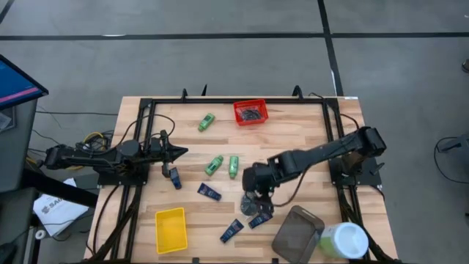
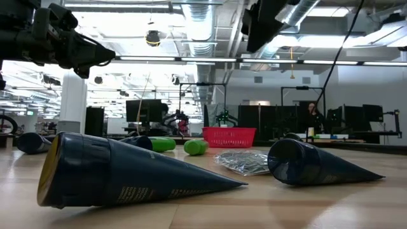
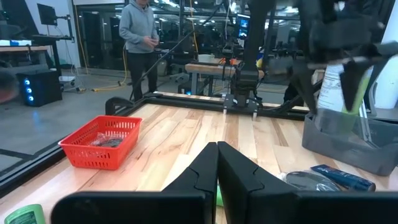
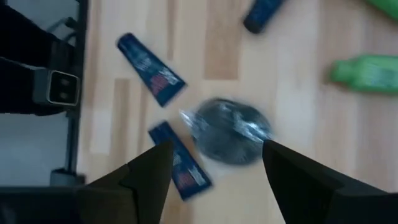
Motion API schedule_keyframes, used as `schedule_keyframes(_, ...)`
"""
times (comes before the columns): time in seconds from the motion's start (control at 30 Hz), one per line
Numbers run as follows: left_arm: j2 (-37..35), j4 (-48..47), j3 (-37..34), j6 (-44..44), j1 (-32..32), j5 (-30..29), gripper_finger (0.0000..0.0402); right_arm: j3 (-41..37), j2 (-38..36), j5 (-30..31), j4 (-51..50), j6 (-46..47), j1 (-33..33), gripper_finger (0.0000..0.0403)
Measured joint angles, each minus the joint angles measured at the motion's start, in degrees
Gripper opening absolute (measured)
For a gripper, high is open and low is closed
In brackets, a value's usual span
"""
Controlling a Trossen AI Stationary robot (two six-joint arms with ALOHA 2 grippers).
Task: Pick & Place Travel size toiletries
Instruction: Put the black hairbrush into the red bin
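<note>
Wood-plank tabletop [image 1: 293,132], grey floor around. Right claw [image 4: 214,163] spread above wrapped puck [image 4: 229,132]. Left claw [image 3: 217,163] pressed together, aloft at left edge. Person [image 3: 140,43] standing beyond.

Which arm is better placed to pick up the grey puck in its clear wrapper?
The right. Its tool hangs open directly above the grey puck, fingers on either side. The left tool waits, shut, near the table's left side, well away from it.
</note>
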Motion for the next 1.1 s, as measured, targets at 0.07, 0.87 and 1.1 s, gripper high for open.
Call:
schedule_keyframes(0.07, 0.00, 0.01, 0.00, -0.02, 0.00, 0.00, 0.0003, -3.03, -0.02, 1.43, 4.43, 0.48, 0.99, 0.0240)
schedule_keyframes(0.87, 1.06, 0.32, 0.00, 0.00, 0.00, 0.04, 0.0003, -13.71, 10.49, 5.93, 16.16, -2.09, 1.14, 0.0240)
schedule_keyframes(1.1, 1.42, 0.13, 0.00, -0.02, 0.00, 1.61, 0.0003, -13.53, 11.93, 5.92, 16.06, -2.07, 0.60, 0.0236)
